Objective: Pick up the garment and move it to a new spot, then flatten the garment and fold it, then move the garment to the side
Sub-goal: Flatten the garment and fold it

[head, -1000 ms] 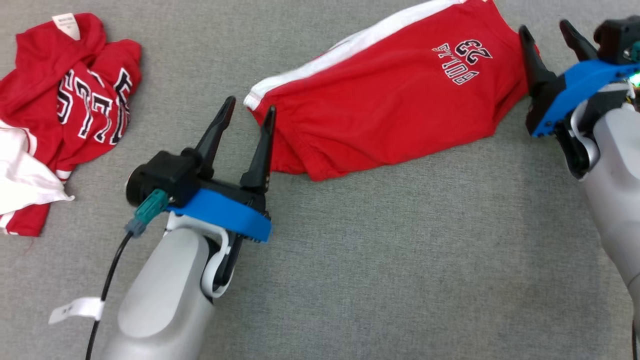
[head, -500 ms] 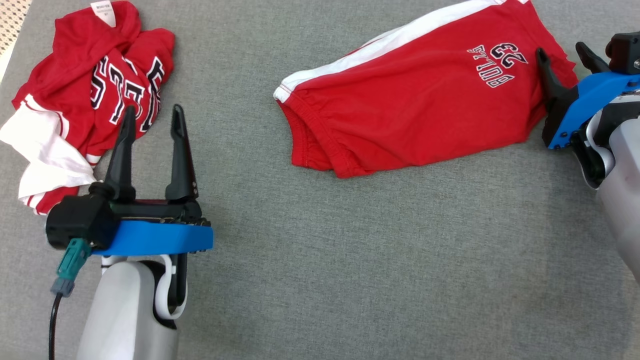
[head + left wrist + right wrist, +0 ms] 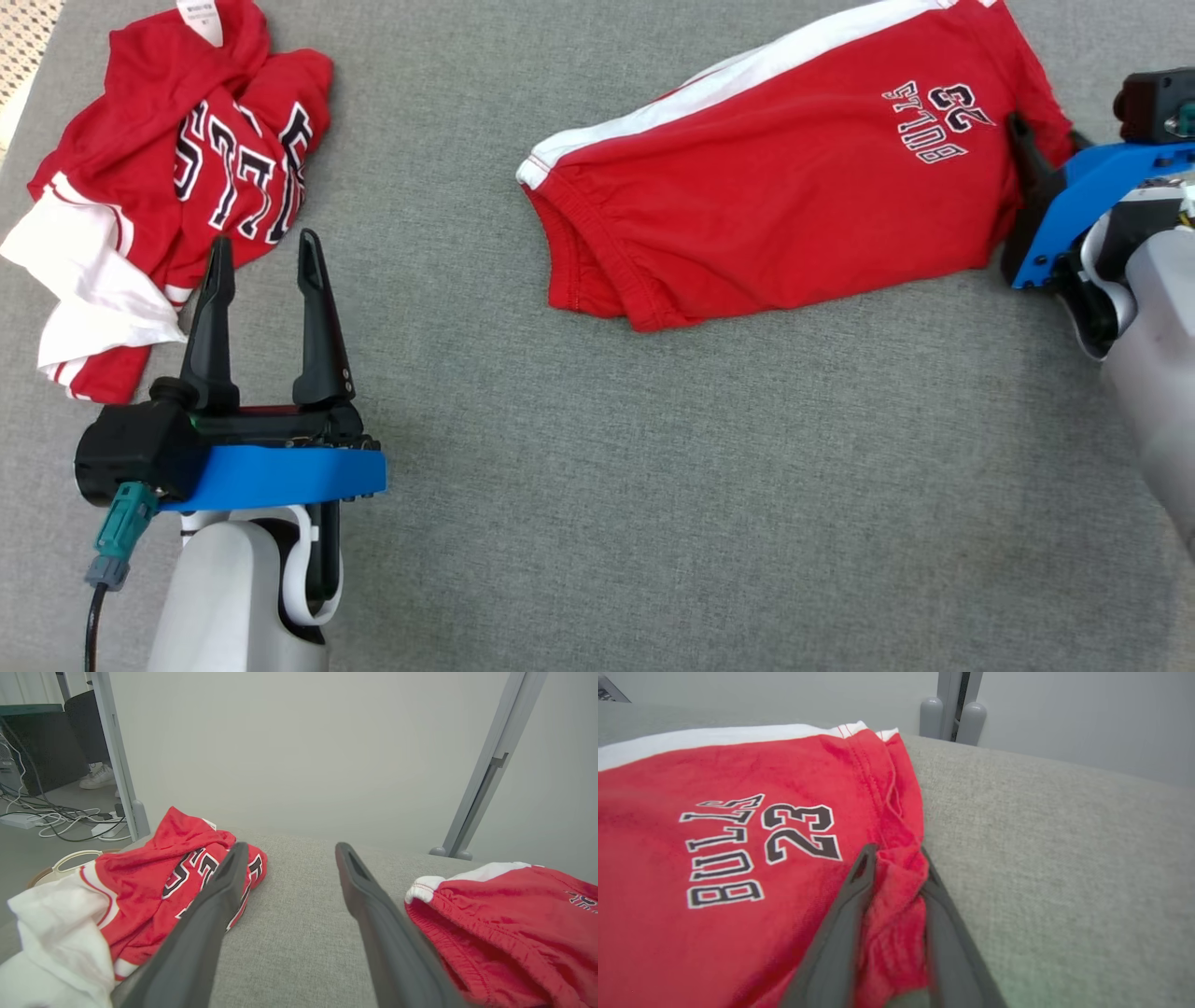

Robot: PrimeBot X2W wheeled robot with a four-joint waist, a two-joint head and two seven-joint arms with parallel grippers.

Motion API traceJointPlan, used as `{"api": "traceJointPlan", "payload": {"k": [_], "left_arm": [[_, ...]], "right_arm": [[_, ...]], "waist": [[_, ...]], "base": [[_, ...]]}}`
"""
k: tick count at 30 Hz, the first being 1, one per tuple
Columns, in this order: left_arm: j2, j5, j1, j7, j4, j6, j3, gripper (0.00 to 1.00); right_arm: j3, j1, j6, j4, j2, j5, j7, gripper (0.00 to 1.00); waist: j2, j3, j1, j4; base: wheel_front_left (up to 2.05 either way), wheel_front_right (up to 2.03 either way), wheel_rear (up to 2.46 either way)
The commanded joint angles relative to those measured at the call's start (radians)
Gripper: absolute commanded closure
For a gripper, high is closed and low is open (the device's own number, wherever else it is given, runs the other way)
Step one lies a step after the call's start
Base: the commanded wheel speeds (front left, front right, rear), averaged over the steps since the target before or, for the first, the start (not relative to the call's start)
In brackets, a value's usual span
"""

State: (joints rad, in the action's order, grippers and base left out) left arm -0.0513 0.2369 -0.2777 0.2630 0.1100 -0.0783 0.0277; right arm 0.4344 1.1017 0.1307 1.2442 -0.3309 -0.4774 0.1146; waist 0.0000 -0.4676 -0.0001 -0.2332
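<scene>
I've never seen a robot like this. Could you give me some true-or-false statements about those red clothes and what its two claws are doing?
1. The left gripper holds the crumpled jersey. False: its fingers stand open with nothing between them.
2. The right gripper pinches a bunched edge of the red shorts. True.
3. The shorts read BULLS 23. True.
4. The shorts have a blue side stripe. False: it is a white stripe.
5. Both garments lie on a grey fabric surface. True.
</scene>
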Motion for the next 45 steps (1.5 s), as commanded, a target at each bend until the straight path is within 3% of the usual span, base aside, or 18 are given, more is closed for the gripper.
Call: {"api": "traceJointPlan", "payload": {"k": [1, 14, 26, 36, 45], "left_arm": [[0.001, -0.001, 0.008, 0.003, -0.003, 0.006, 0.0, 0.0], [0.0, -0.059, 0.052, 0.003, 0.016, -0.008, -0.035, 0.0], [0.0, -0.077, 0.154, 0.003, 0.011, -0.004, -0.075, 0.0], [0.0, -0.069, 0.189, 0.003, -0.002, 0.007, -0.043, 0.0], [0.0, -0.062, 0.194, 0.003, 0.012, 0.004, -0.039, 0.0]], "right_arm": [[0.011, -0.038, 0.0, 0.0, 0.011, -0.01, 0.002, 1.0], [0.053, -0.156, 0.0, -0.115, 0.045, -0.123, 0.101, 1.0], [0.018, -0.429, 0.0, -0.256, -0.008, -0.267, 0.147, 1.0], [-0.097, -0.485, 0.0, -0.23, -0.095, -0.249, 0.152, 1.0], [-0.146, -0.478, 0.0, -0.256, -0.065, -0.212, 0.152, 1.0]], "waist": [[0.0, 0.005, 0.0001, 0.01], [0.0, 0.11, 0.0001, 0.131], [0.0, 0.219, 0.0001, 0.233], [0.0, 0.243, 0.0001, 0.245], [0.0, 0.26, 0.0001, 0.242]], "base": [[0.0, 0.0, 0.0], [0.0, 0.0, 0.0], [0.0, 0.0, 0.0], [0.0, 0.0, 0.0], [0.0, 0.0, 0.0]]}}
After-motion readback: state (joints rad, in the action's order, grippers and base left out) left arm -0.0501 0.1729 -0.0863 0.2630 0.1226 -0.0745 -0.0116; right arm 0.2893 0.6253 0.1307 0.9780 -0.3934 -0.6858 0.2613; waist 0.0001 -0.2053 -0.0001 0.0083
